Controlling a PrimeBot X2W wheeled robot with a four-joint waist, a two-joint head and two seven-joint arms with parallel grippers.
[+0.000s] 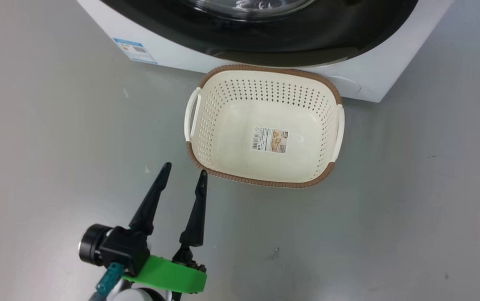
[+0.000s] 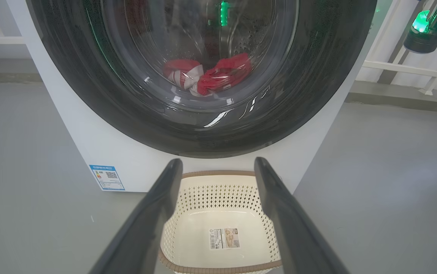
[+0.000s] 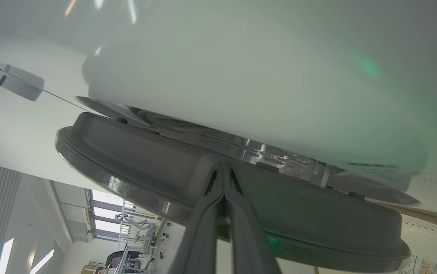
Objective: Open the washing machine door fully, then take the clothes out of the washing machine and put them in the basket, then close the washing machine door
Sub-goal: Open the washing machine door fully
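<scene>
The white washing machine point(image 1: 173, 54) stands at the top of the head view. Its door point(image 2: 203, 125), with a glossy black rim and glass bowl, stands slightly ajar. Behind the glass lie the red-and-white clothes point(image 2: 222, 74). The cream basket point(image 1: 223, 104) sits on the floor right before the washer, with nothing in it but a label. My left gripper point(image 1: 184, 168) hangs open just left of the basket's near corner, and its wrist camera faces the door. My right gripper point(image 3: 224, 167) is shut, its tips at the outer edge of the door's dark rim point(image 3: 127, 152).
Grey floor point(image 1: 56, 146) spreads on both sides of the basket. A blue sticker point(image 1: 135, 50) marks the washer's lower left front. My right wrist, with a green light point(image 2: 421, 32), hovers by the washer's right side, before a white railing point(image 2: 404, 68). A person point(image 3: 115, 260) sits far off.
</scene>
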